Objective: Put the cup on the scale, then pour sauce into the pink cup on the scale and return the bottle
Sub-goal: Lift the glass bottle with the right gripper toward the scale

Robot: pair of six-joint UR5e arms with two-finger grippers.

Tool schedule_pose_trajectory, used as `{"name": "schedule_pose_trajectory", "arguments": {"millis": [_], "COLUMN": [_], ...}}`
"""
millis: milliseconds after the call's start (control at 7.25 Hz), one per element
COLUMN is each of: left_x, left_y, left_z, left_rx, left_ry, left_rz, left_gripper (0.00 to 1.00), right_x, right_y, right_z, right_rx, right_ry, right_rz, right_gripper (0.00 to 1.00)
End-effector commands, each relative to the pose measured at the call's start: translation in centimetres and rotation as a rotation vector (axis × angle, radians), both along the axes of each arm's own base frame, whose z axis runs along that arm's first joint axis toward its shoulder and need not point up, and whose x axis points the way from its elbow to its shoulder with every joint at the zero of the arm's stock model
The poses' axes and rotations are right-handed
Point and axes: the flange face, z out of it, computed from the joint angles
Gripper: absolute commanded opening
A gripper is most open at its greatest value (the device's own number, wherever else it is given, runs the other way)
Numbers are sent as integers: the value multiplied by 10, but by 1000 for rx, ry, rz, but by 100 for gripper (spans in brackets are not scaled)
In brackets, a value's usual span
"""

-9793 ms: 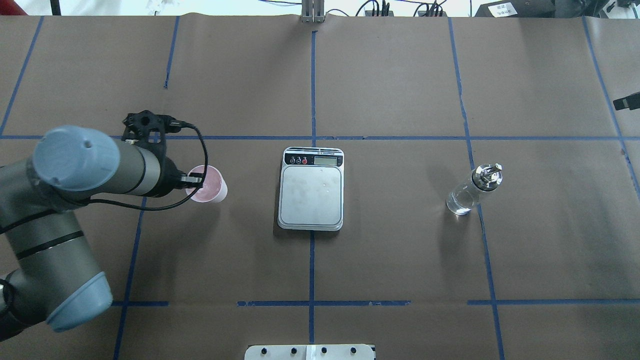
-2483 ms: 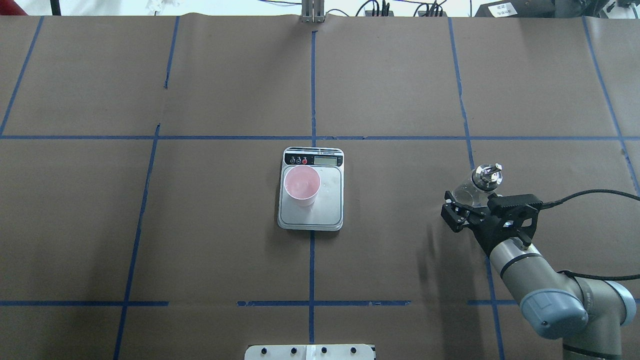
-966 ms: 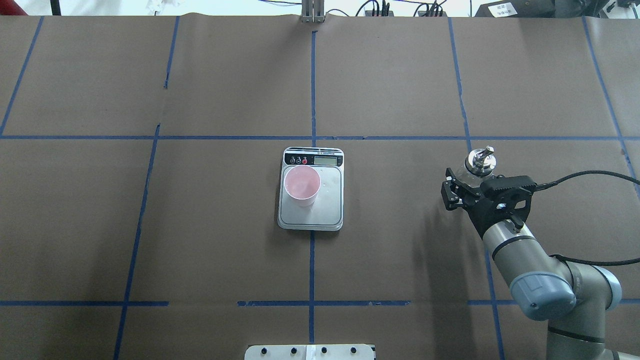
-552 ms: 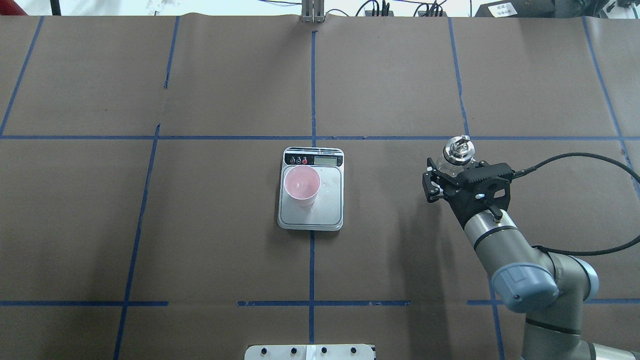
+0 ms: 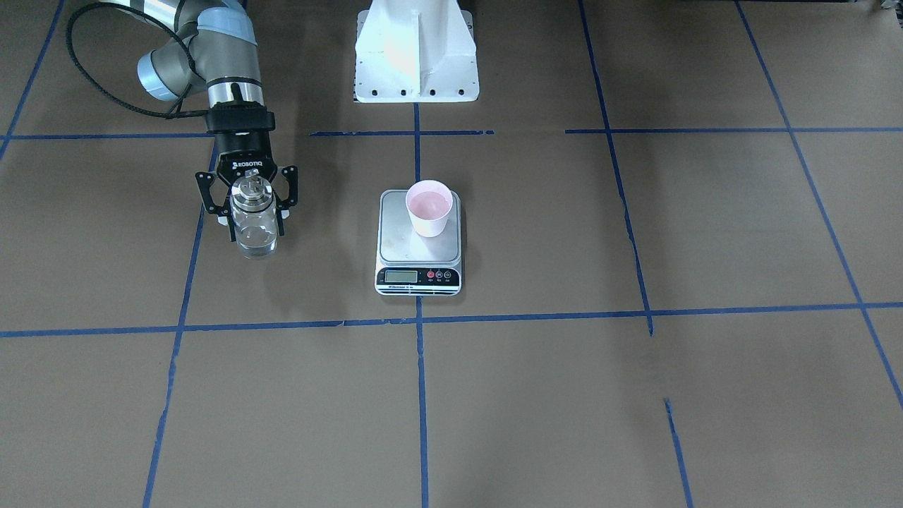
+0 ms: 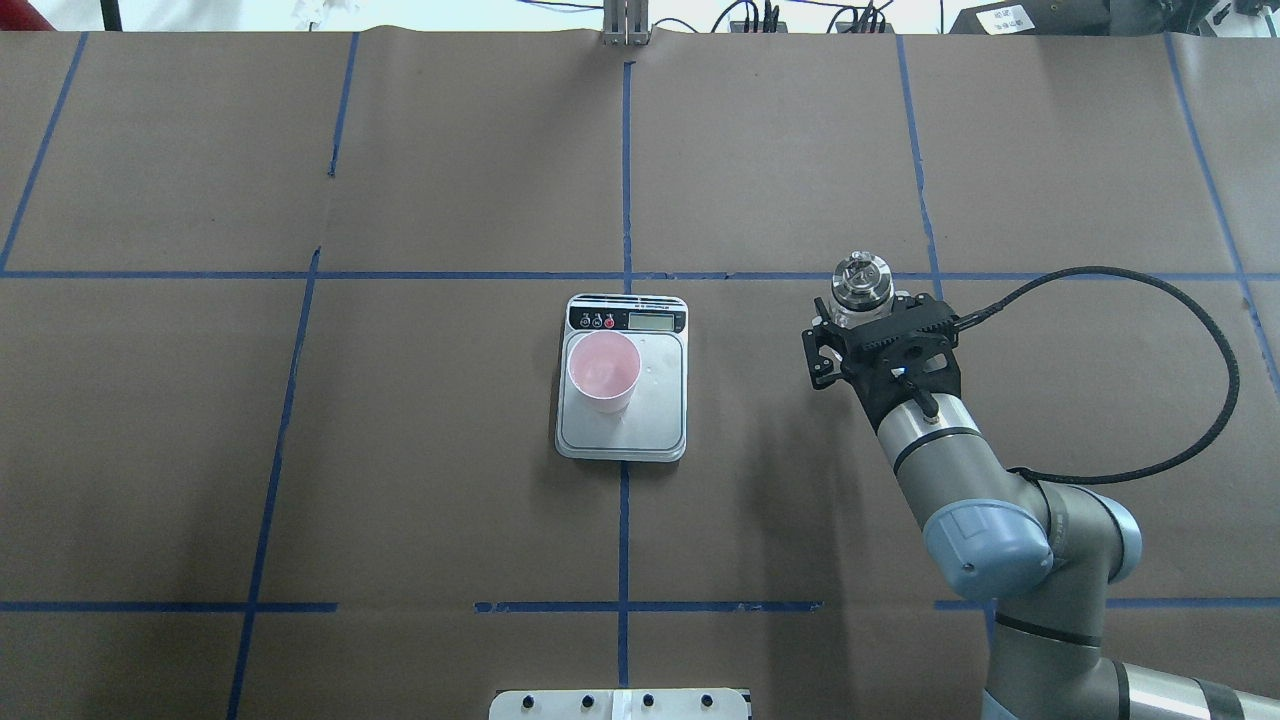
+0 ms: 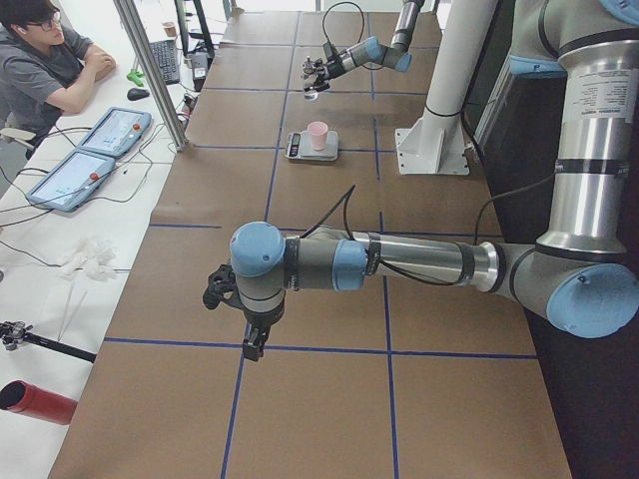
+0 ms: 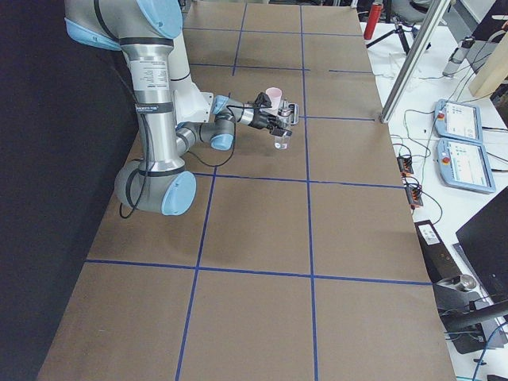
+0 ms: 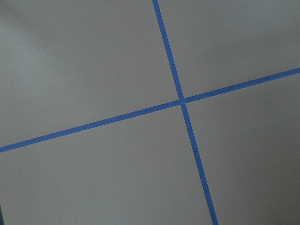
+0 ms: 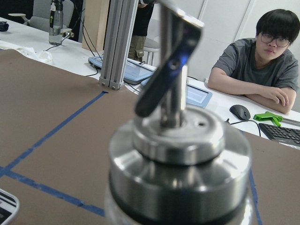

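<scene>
Item 1, flat rectangular silver-grey kitchen scale (image 6: 655, 415): I find it at the middle of the brown paper worktop (image 6: 450, 150), astride the central blue tape line (image 6: 626, 180); its black display strip faces the far edge, away from the robot.

Item 2, small pale pink tapered cup (image 6: 603, 373): upright on the scale's plate, a little toward the robot's left side; pinkish inside.

Item 3, small clear glass bottle with a shiny silver cap and spout (image 5: 255, 243): upright, between the scale and the worktop's right edge, nearer the scale but touching neither it nor the cup; it appears raised off the paper, its shadow lying apart from it.

Item 4, right gripper (image 5: 254, 227): I read its fingers (image 5: 227, 227) as pinching the bottle's upper body from both sides, just under the cap.

Item 5, left gripper (image 7: 217, 291): over the worktop near its left edge, well apart from the scale; only the side camera catches it, so I cannot tell whether its fingers are spread or pressed together; its wrist camera shows only paper and crossed tape.

Item 6, person (image 10: 262, 65): seated at a white desk (image 7: 40, 249) beyond the far edge.
</scene>
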Motion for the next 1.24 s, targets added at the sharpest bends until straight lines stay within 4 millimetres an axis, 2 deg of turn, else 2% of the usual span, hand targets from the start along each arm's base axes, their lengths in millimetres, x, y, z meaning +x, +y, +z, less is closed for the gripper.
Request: {"name": "schedule_pose_trajectory", "arguments": {"millis": [0,276,414,552,828,966,1103], "left_x": [8,14,15,16,16,16,16], "left_y": [-2,-3,-3,-3,-3,-3,-3], "left_z": [0,-1,-1,-1,-1,-1,-1], "left_rx": [0,2,3,3,3,3,3], "left_ry": [1,20,21,21,21,21,21], "left_rz": [17,26,29,31,31,31,32], "left_gripper": [100,100,100,100,100,100,100], "right_x": [-20,-18,-21,-23,-50,-65,-76], "right_y": [-2,-4,-5,-6,-9,-9,-8], "right_z": [-37,-42,-34,-31,-67,-90,-100], "right_rx": [12,15,14,66,145,142,129], "right_ry": [-32,-43,-11,196,619,727,835], "right_rz": [-49,-44,-30,21,42,40,32], "right_gripper": [0,0,0,0,0,0,0]}}
